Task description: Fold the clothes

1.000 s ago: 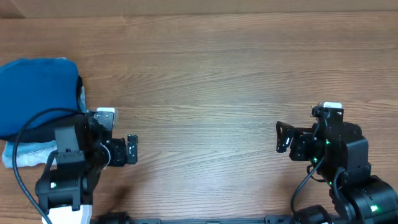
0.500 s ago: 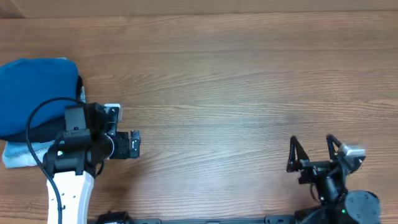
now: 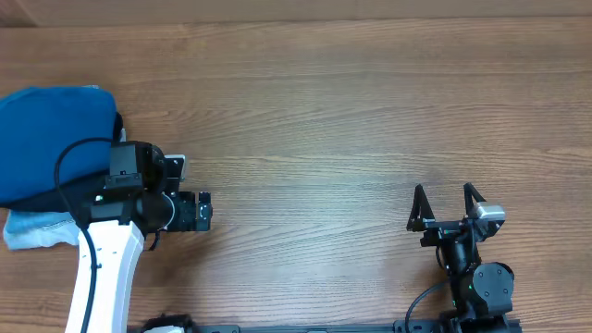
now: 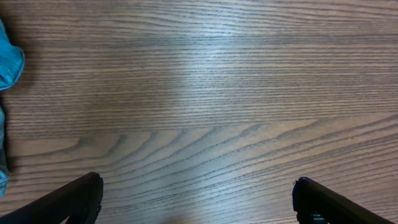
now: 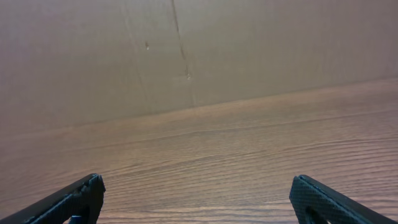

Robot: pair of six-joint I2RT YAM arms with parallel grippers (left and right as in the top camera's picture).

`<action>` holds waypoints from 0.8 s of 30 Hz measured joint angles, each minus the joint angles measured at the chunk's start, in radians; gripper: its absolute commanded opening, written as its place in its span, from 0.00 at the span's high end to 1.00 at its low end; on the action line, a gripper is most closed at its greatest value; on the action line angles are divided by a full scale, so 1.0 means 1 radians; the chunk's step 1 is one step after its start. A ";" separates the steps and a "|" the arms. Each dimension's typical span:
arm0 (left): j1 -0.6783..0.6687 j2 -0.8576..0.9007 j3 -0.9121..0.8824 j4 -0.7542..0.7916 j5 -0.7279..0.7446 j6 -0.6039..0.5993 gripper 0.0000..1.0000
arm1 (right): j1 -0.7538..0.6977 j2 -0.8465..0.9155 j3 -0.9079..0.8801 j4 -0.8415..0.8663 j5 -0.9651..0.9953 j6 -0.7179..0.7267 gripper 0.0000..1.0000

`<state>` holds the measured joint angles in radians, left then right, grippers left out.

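soft teal clothes (image 3: 51,139) in rounded heap, far left of grained wood table (image 3: 324,111). left gripper (image 3: 197,212) and right gripper (image 3: 444,205) both released, empty.

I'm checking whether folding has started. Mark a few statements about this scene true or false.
1. The blue garment lies at the table's left edge. True.
2. The left end effector grips the garment. False: it is open and empty, apart from the garment.
3. The right end effector is open. True.
4. The garment is spread flat mid-table. False: it sits bunched at the left.
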<state>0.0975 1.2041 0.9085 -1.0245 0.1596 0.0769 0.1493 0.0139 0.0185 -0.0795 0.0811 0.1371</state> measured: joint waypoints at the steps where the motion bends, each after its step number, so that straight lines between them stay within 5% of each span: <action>1: 0.000 0.006 0.000 0.000 0.000 0.000 0.00 | 0.000 0.000 0.000 0.000 0.000 -0.001 0.00; 24: 0.000 -0.058 0.000 0.000 0.000 0.000 0.00 | 0.000 0.000 0.000 0.000 0.000 -0.003 0.00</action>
<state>0.0975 1.1458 0.9081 -1.0241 0.1596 0.0769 0.1493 0.0139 0.0185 -0.0799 0.0811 0.1337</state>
